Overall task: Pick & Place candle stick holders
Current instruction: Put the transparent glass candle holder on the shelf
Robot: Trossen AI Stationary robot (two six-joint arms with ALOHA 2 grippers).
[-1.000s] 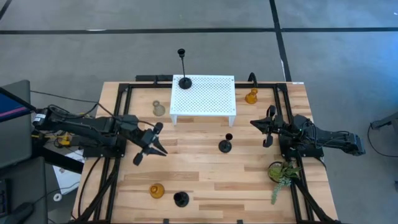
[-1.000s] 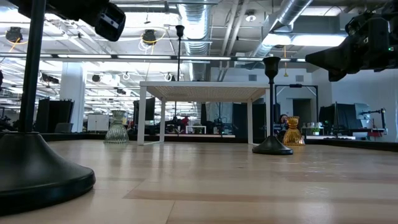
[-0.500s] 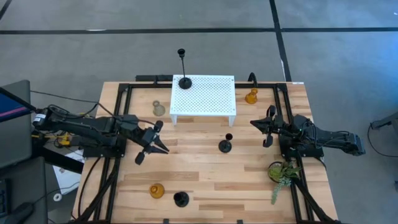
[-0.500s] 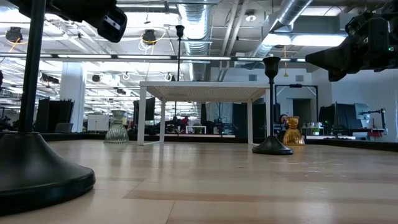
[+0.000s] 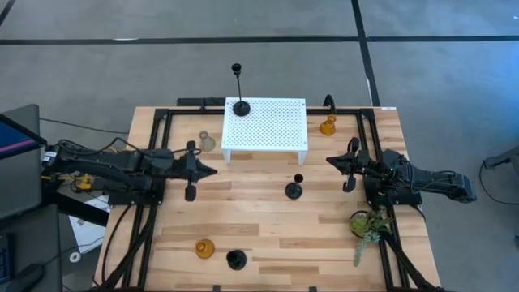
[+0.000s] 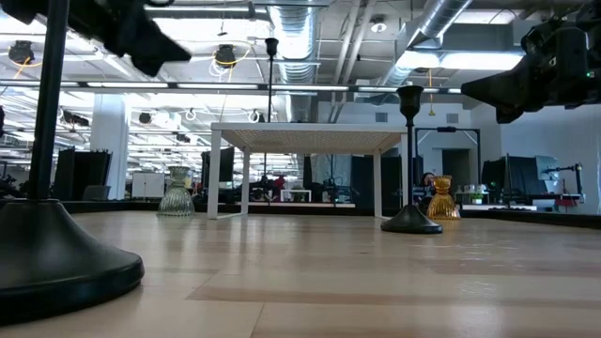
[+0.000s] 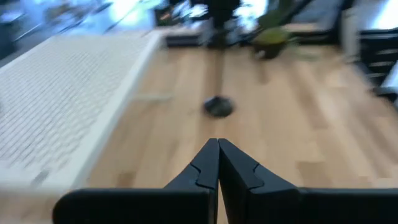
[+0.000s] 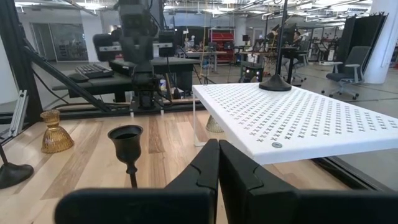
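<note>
While both arms' fingers (image 7: 218, 163) (image 8: 218, 163) sit closed—empty; the left wrist view is blurred.

Six holders are standing upright, none of them held. The tall black holder (image 5: 239, 91), thin-stemmed with a round base, is sitting on the white stand's (image 5: 266, 123) far left corner. The shorter black stemmed holder (image 5: 294, 186) is standing on the counter (image 5: 268, 227) just in front of the stand, cup on top. The clear glass holder (image 5: 208, 141), ribbed and bell-shaped, is resting just left of the stand. One amber holder (image 5: 328, 126) is sitting to the stand's right, near the far edge. The other amber holder (image 5: 204, 248) and a second tall black holder (image 5: 235, 259) are standing side by side near the front edge.
</note>
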